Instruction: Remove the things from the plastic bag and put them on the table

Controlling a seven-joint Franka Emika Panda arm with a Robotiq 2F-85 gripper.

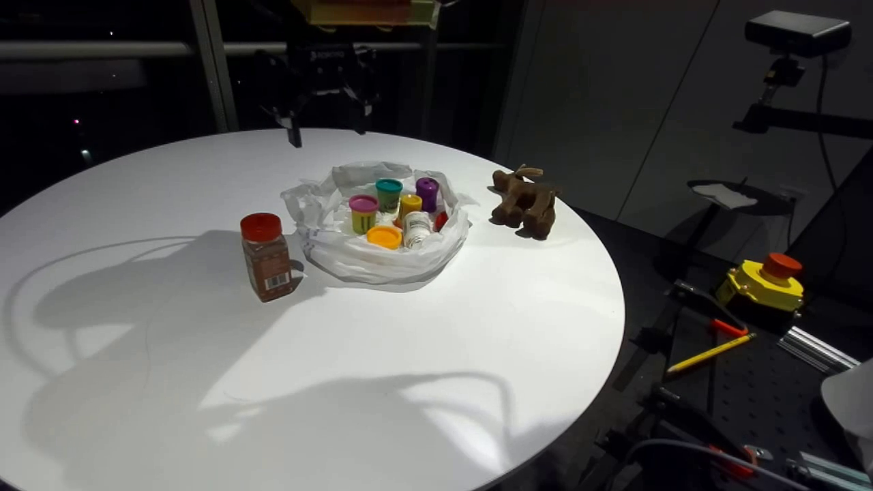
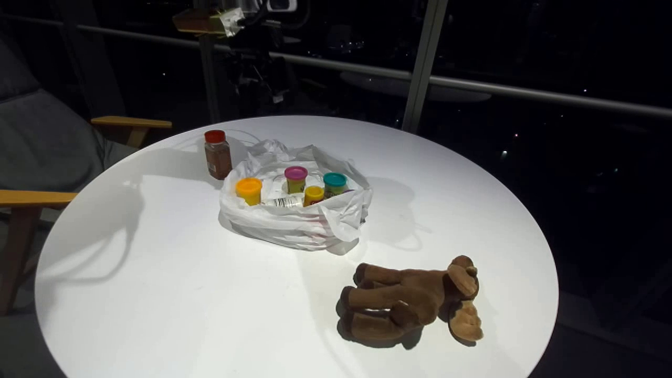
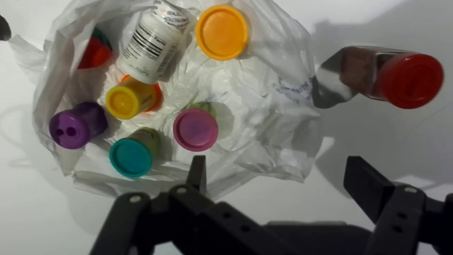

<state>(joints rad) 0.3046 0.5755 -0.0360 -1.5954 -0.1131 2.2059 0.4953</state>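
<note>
A white plastic bag [image 1: 368, 262] lies spread open on the white table [image 1: 354, 341]. Inside it stand tubs with a pink lid [image 3: 195, 130], a teal lid [image 3: 131, 157], an orange lid [image 3: 222, 32] and a yellow top [image 3: 123, 102]. A purple container [image 3: 76, 125], a tilted white bottle [image 3: 152, 46] and a partly hidden red object [image 3: 95, 53] are also inside. A red-lidded spice jar [image 1: 266, 262] stands on the table beside the bag. My gripper [image 1: 327, 131] is open and empty, raised above the table; the wrist view shows its fingers [image 3: 276, 173] apart over the bag's edge.
A brown stuffed moose [image 2: 409, 299] lies on the table on another side of the bag. A chair with wooden arms [image 2: 37, 198] stands by the table. A dark side bench holds a yellow box with a red button [image 1: 764, 283].
</note>
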